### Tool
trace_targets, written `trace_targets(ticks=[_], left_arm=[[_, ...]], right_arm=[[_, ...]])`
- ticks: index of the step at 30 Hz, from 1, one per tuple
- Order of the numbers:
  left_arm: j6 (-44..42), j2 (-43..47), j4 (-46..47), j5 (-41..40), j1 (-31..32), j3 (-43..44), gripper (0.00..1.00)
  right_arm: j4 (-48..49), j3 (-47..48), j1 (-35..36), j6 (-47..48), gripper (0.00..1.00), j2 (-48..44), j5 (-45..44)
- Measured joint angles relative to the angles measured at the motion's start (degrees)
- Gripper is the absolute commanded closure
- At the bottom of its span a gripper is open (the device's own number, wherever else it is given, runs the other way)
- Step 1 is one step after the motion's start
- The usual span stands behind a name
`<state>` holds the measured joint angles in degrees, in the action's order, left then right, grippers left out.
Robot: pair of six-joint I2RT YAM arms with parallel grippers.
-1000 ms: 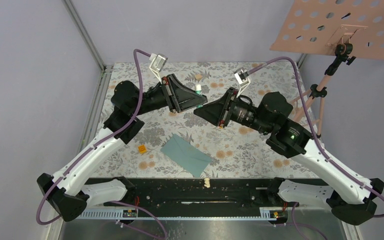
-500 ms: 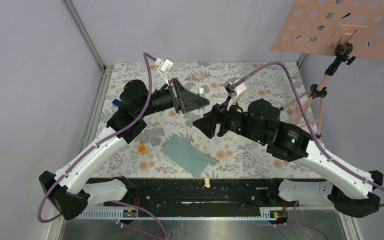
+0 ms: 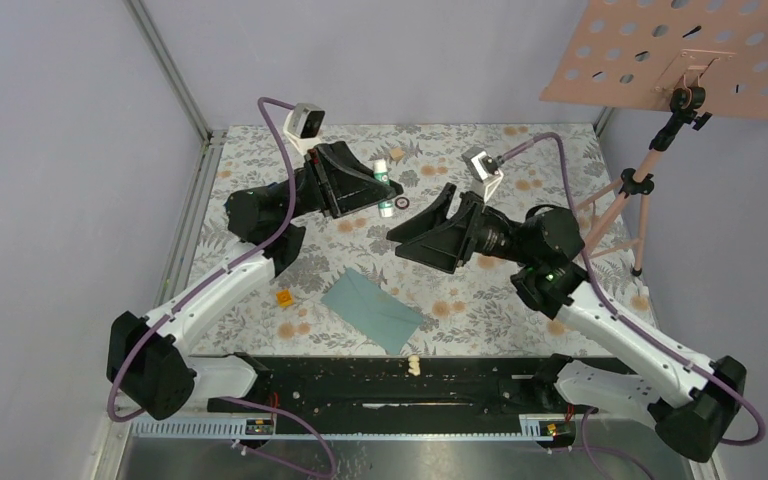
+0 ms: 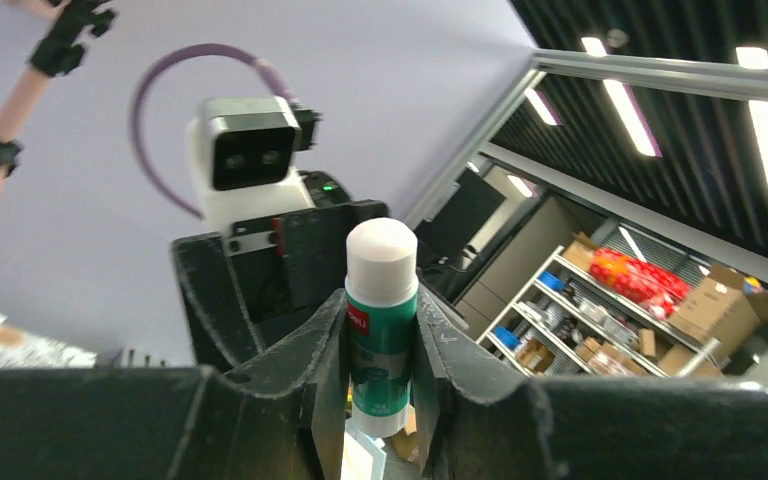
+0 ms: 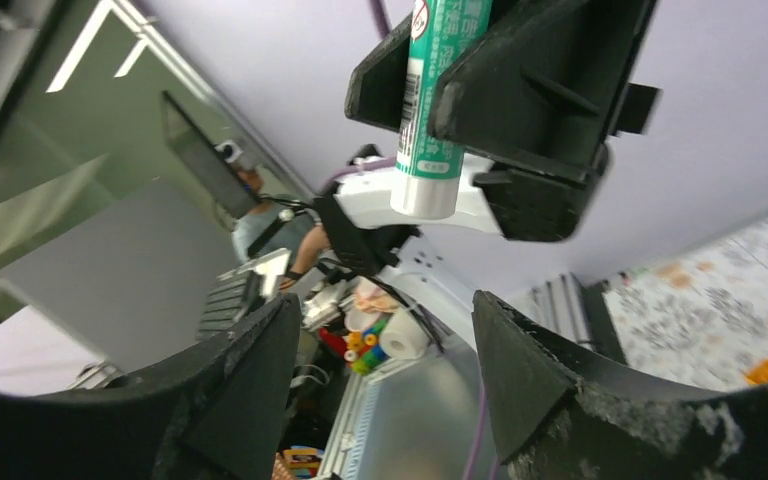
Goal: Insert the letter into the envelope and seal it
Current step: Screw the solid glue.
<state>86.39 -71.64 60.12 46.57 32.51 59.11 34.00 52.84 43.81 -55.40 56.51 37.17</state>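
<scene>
I am holding a glue stick (image 4: 381, 290) in my left pincer (image 4: 380, 345). The jaws are clamped on its green barrel and a white end is sticking out past the fingertips. I am keeping it up in the air over the far half of the counter (image 3: 520, 150). My right pincer (image 5: 385, 310) is facing it with the jaws standing apart and nothing between them. A small dark round thing (image 3: 387, 210) is lying on the counter just under the stick. It may be the cap, but I cannot tell.

The envelope (image 3: 372, 307) is lying flat near the front edge of the counter, between my two arms and well apart from both pincers. I am not seeing the letter in any view, so I am guessing it is already inside. I cannot make out how the flap is lying.

I am reading this as the sealing step: getting glue onto the flap.

- To do it well, I should be turning my left wrist so the glue end points down before lowering it.
- Thin paper will likely slide or wrinkle under a sticky tip, so I should be pinning a corner of the envelope with my right pincer.
- I should be stroking lightly along the flap edges.
- I should be keeping the grip on the barrel firm so the stick is not pushed back through the jaws.
</scene>
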Motion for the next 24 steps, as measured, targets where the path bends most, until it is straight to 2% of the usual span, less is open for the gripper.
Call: trace_targets(ticks=[3, 8, 24], left_arm=[[5.46, -1.22, 8.61, 0.17, 0.00, 0.00, 1.00], [9.57, -1.64, 14.91, 0.17, 0.00, -0.13, 1.00], [11.63, -1.64, 17.53, -0.13, -0.35, -0.63, 1.00]], right_arm=[[10.88, -0.15, -0.07, -6.05, 0.28, 3.80, 2.95], [23.21, -0.13, -0.07, -13.40, 0.28, 9.57, 4.55], [42.18, 6.78, 0.00, -28.46, 0.29, 20.83, 5.03]])
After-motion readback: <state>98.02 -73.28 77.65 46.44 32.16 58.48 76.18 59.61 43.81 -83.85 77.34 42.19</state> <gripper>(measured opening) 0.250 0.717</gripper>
